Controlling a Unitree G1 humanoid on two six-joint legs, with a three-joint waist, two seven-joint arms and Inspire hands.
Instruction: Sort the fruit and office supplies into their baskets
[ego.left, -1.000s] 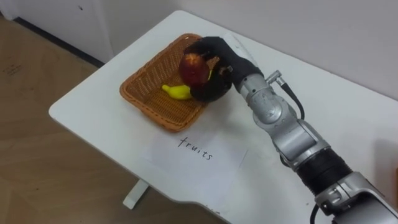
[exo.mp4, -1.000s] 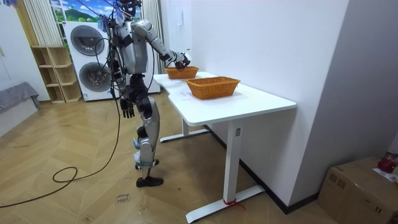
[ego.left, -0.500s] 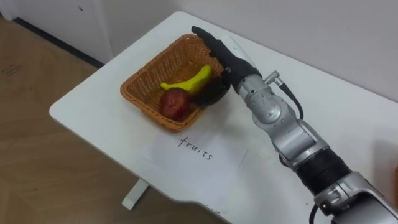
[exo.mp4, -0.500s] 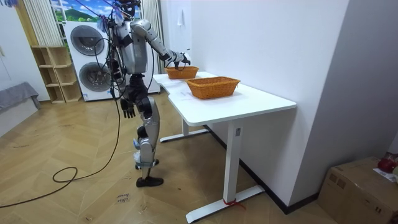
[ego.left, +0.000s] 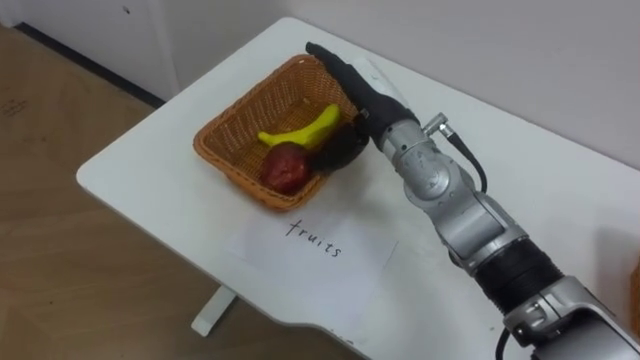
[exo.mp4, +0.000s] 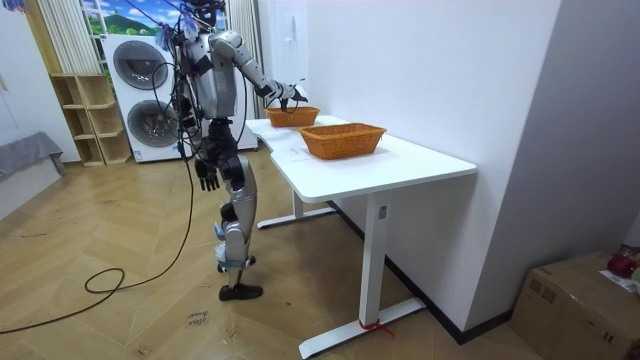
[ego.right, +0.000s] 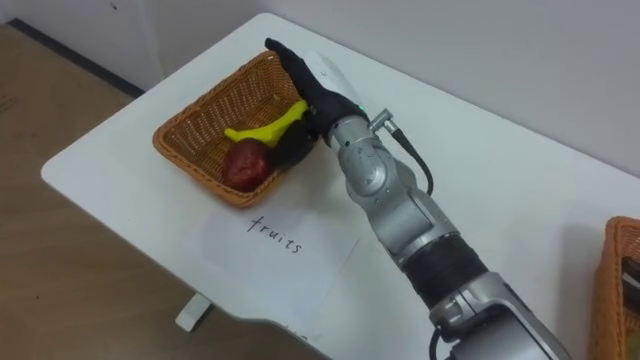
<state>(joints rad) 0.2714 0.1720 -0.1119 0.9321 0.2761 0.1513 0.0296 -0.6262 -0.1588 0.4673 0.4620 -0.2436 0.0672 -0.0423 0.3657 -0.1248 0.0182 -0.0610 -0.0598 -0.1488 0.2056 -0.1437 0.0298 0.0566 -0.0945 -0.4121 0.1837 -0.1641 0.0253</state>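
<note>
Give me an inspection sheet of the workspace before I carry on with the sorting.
Surface: white table, standing against a wall.
Job's things: fruit basket near the table's left end, with a banana and a red apple inside; second basket further right, something dark in it that I cannot identify.
Clutter: paper sheet lying flat in front of the fruit basket.
Hands: right hand open over the fruit basket's far side, holding nothing; left hand hangs at the robot's side.
Cables: nothing seen apart from the robot's own.
Surroundings: washing machines, wooden shelf, cardboard box on the floor.
</note>
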